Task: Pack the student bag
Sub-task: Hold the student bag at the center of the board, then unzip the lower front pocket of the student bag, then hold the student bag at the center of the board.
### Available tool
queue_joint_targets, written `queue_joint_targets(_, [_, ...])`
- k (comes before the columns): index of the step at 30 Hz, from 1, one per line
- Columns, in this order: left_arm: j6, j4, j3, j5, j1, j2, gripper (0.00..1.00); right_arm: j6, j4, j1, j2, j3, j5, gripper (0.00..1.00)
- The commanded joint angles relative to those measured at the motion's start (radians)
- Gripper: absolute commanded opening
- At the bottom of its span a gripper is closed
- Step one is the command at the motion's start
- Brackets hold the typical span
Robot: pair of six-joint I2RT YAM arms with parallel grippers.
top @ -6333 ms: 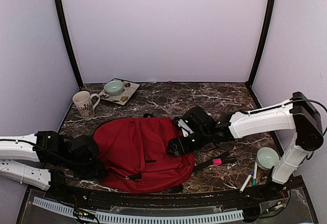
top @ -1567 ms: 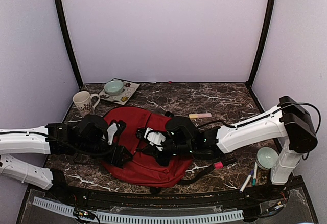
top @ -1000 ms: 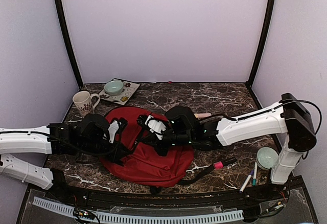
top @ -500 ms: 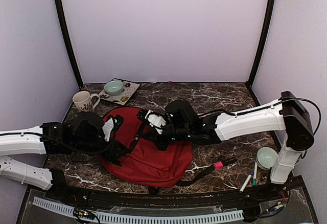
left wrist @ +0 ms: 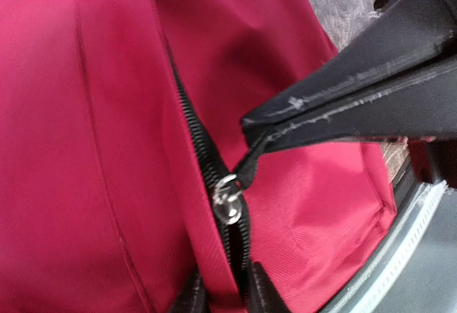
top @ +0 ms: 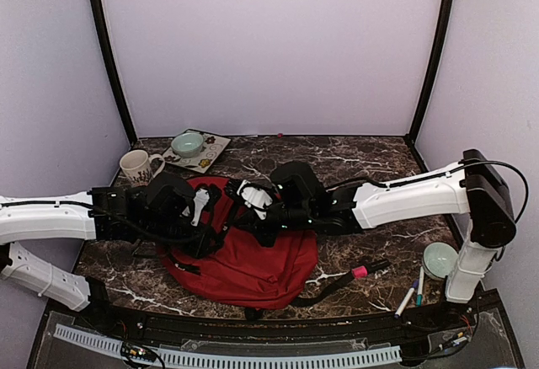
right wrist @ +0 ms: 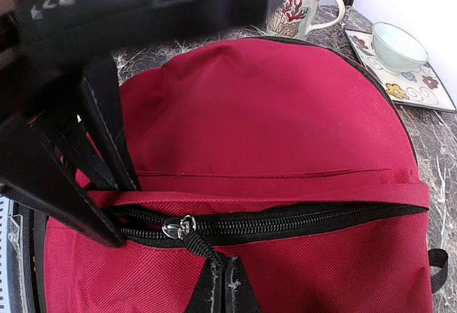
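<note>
Right wrist: right gripper clamps zipper pull on student bag

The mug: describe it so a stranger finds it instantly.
Start at the red student bag mid-table; look beyond its left end. Beside the tray stands the mug: unlike the tray's green bowl, it is tall, handled, cream with a coral print.

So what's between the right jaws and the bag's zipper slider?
A short black pull tab, pinched by the right gripper, joins the slider on the student bag; right wrist view shows it.
</note>
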Motion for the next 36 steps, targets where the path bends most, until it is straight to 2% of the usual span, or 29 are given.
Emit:
queue_joint_targets(1, [0.02,-0.057,0.063,-0.022,-0.006,0.024,0.13,-0.005,0.019,-0.017,-0.01,0.004,0.034,0.0])
queue_joint_targets(4, [0.021,-0.066,0.07,-0.03,-0.006,0.02,0.04,-0.009,0.007,-0.028,-0.011,0.003,0.055,0.0])
queue_joint_targets(6, [0.021,-0.072,0.069,-0.031,-0.006,0.013,0.01,-0.013,0.003,-0.044,-0.012,0.004,0.068,0.0])
queue_joint_targets(16, [-0.005,-0.117,0.071,-0.016,-0.006,0.004,0.01,-0.018,-0.108,-0.176,0.046,0.112,0.077,0.0])
queue_joint_targets(20, [-0.005,-0.111,0.096,-0.015,-0.007,0.015,0.09,-0.042,-0.121,-0.184,0.042,0.116,0.034,0.0])
queue_joint_targets(23, [-0.004,-0.126,0.138,-0.02,-0.007,0.045,0.3,-0.041,-0.118,-0.184,0.028,0.102,0.0,0.0])
queue_joint_targets(25, [-0.001,-0.137,0.17,-0.03,-0.007,0.069,0.36,-0.038,-0.122,-0.184,0.024,0.097,-0.018,0.0])
queue_joint_targets(33, [0.029,-0.153,0.232,-0.12,-0.007,0.142,0.37,-0.051,-0.127,-0.184,0.02,0.106,-0.02,0.0])
queue_joint_targets(36, [0.031,-0.176,0.249,-0.158,-0.008,0.17,0.31,-0.066,-0.127,-0.186,0.018,0.114,-0.015,0.0])
